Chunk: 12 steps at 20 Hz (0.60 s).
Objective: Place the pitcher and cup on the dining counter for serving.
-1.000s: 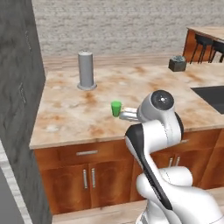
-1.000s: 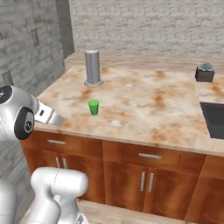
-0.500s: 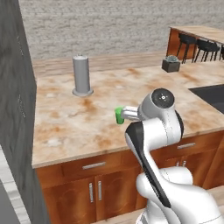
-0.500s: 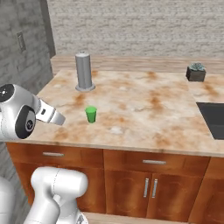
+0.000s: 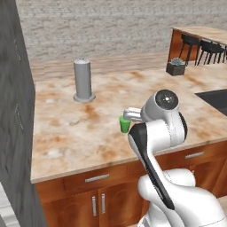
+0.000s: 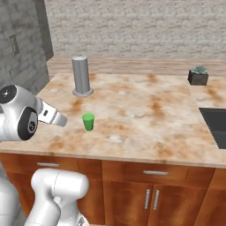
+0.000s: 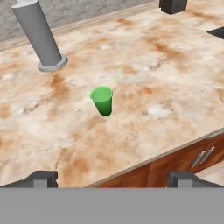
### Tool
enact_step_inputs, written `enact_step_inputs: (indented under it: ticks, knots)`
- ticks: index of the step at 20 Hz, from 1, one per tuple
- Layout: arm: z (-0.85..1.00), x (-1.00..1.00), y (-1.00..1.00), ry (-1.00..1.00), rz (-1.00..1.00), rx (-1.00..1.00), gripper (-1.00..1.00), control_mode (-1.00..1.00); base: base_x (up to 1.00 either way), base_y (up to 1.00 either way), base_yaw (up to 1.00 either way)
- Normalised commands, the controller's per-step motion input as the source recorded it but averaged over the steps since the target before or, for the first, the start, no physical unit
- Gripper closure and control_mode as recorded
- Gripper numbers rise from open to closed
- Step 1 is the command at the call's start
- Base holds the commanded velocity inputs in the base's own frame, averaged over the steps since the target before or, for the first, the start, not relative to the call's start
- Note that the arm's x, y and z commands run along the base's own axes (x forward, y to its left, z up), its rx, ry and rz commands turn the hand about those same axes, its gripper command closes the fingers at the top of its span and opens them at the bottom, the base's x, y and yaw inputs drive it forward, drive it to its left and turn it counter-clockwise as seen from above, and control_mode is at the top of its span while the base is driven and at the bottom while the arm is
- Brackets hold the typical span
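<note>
The small green cup [image 7: 102,100] stands upright on the marble kitchen counter [image 7: 144,65], a short way back from its front edge. My gripper [image 7: 113,178] hovers off that edge, aimed at the cup and well short of it. It is open, with the fingertips [image 7: 41,177] far apart and nothing between them. The cup [image 5: 124,125] sits just left of my arm's wrist in the left base view, and the cup [image 6: 88,122] is just right of my hand in the right base view. The dining counter [image 5: 199,31] with black stools is far back right. The pitcher is out of view.
A tall grey cylinder [image 5: 83,80] on a round base stands behind the cup. A dark planter [image 5: 176,67] sits at the counter's far right. A black sink [image 6: 216,128] is set into the right end. A dark grey wall [image 5: 13,111] rises at the left.
The whole picture has shifted, so the base and its cameras have moved; the cup now lies nearer my arm in both base views. The gripper stays open.
</note>
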Motion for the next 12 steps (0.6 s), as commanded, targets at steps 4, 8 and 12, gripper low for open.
enact_step_inputs:
  ticks: [4,8,12]
  knots:
    - [0.0,0.0,0.0,0.0,0.0,0.0,-1.0,1.0,0.43,0.0,0.0]
    - [0.0,0.0,0.0,0.0,0.0,0.0,-1.0,1.0,0.33,0.0,0.0]
    - [0.0,0.11,-0.01,0.03,0.0,0.0,-1.0,-1.0,0.26,-0.02,0.0]
